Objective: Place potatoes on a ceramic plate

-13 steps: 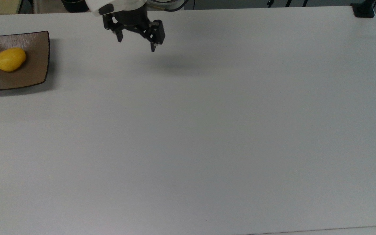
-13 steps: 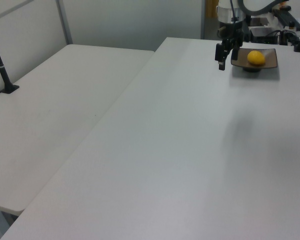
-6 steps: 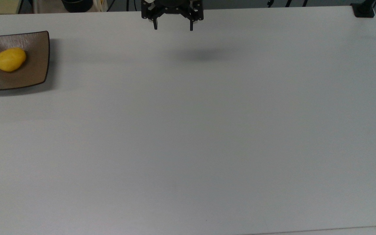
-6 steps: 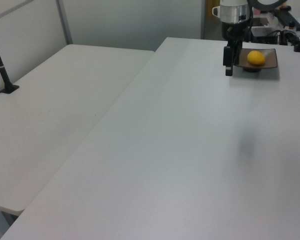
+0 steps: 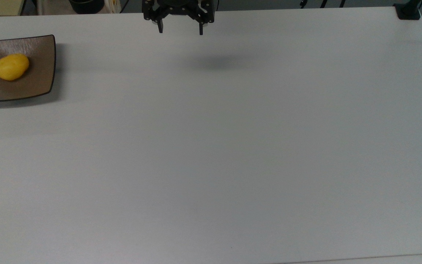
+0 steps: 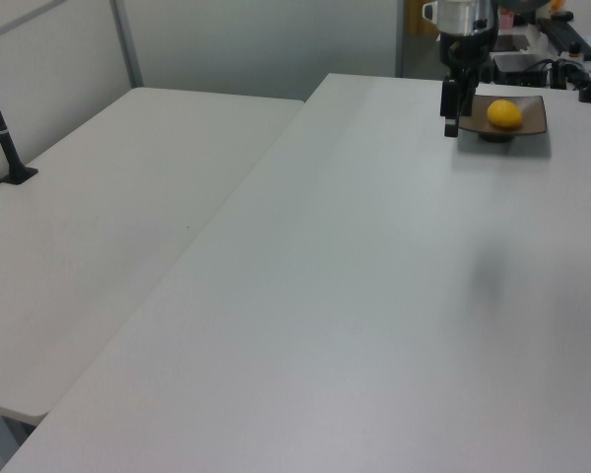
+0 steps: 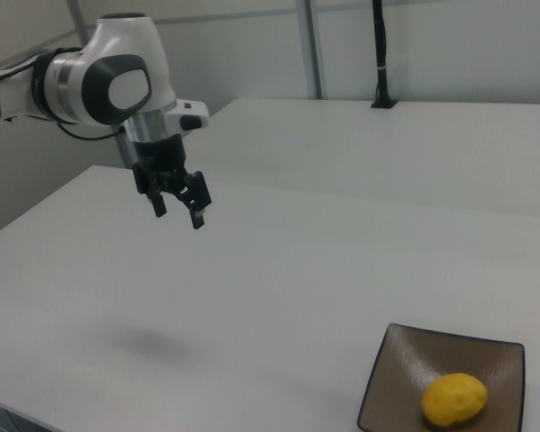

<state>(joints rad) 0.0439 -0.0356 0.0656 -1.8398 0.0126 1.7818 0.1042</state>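
Potato (image 5: 11,66) rests on the plate (image 5: 39,55).
End effector (image 5: 180,31) hangs above the worktop (image 5: 211,146), empty, fingers apart, pointing down.

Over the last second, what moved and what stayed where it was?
The gripper, empty with jaws open, swung from near the plate toward the top view's right, turned square-on, then drifted slightly back to the top view's left along the far table edge. Nothing was gripped or released. The potato stayed on the plate, and the plate did not move.
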